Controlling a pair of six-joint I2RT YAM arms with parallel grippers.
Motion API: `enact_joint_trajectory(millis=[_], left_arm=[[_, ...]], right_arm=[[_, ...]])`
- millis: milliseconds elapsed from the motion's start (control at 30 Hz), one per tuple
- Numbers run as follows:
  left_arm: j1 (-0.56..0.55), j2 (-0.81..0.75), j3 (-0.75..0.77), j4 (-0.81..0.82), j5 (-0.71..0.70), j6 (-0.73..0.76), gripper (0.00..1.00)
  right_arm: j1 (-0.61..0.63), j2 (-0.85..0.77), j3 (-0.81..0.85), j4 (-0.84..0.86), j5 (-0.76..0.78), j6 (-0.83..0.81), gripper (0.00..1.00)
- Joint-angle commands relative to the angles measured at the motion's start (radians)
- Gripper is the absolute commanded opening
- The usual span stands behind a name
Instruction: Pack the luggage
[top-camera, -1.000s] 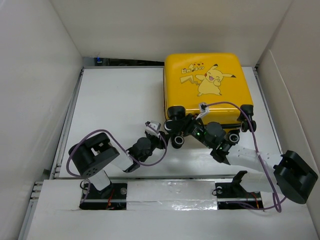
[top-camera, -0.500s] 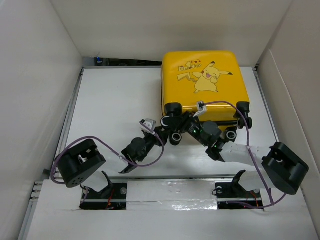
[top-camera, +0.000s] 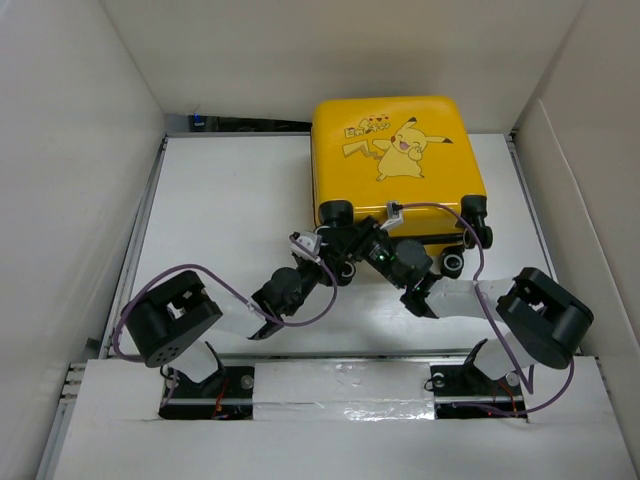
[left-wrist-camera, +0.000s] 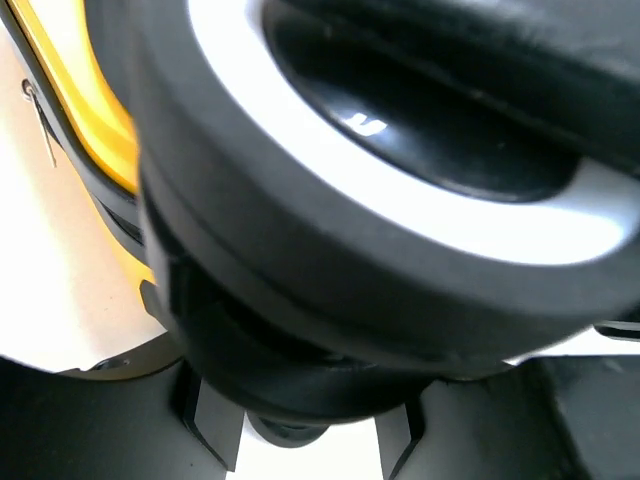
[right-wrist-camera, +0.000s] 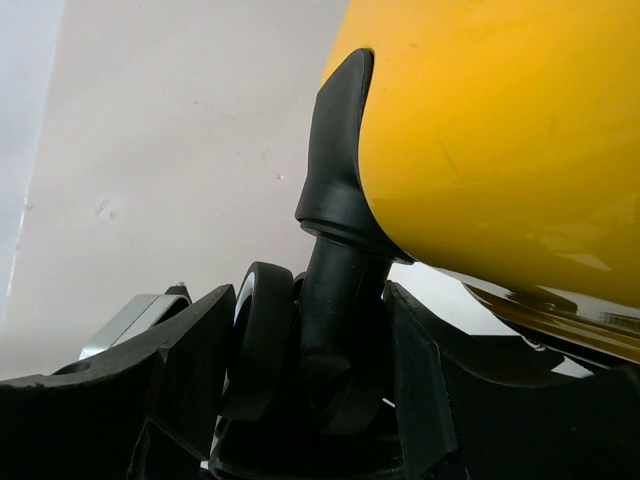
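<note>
The luggage (top-camera: 400, 195) is a closed yellow suitcase with a Pikachu print, lying flat at the far middle of the table, black wheels toward me. My left gripper (top-camera: 330, 258) is at its near-left corner; in the left wrist view a black wheel (left-wrist-camera: 380, 190) fills the frame, close in front of the camera, with yellow shell (left-wrist-camera: 90, 110) at the left. My right gripper (top-camera: 357, 240) is beside it, its jaws closed around a caster wheel and stem (right-wrist-camera: 335, 300) under the yellow shell (right-wrist-camera: 500, 130).
White walls enclose the table (top-camera: 220, 210) on the left, back and right. The suitcase's right wheels (top-camera: 475, 210) lie near the right wall. Purple cables (top-camera: 440, 212) loop over both arms. A taped strip (top-camera: 340, 385) runs along the near edge.
The suitcase has slid away from me and to the left over both steps. Both grippers moved with it at its near-left wheels. The right arm's elbow swung left.
</note>
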Motion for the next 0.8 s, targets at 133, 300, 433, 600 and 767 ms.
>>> enact_joint_trajectory(millis=[133,300,433,600,767], left_arm=[[0.060,0.065,0.073,0.772,-0.063,0.029,0.40],[0.080,0.098,0.071,0.772,-0.057,0.001,0.31],[0.080,0.088,0.086,0.772,-0.072,0.021,0.19],[0.089,0.063,0.074,0.773,-0.134,0.073,0.00],[0.111,0.065,0.040,0.770,-0.149,0.107,0.00]], right_arm=[[0.114,-0.057,0.069,0.318,-0.298,0.124,0.00],[0.114,-0.050,0.084,0.316,-0.325,0.119,0.00],[0.114,-0.048,0.077,0.321,-0.330,0.119,0.00],[0.114,-0.053,0.043,0.332,-0.313,0.121,0.00],[0.095,-0.059,0.031,0.355,-0.318,0.122,0.00]])
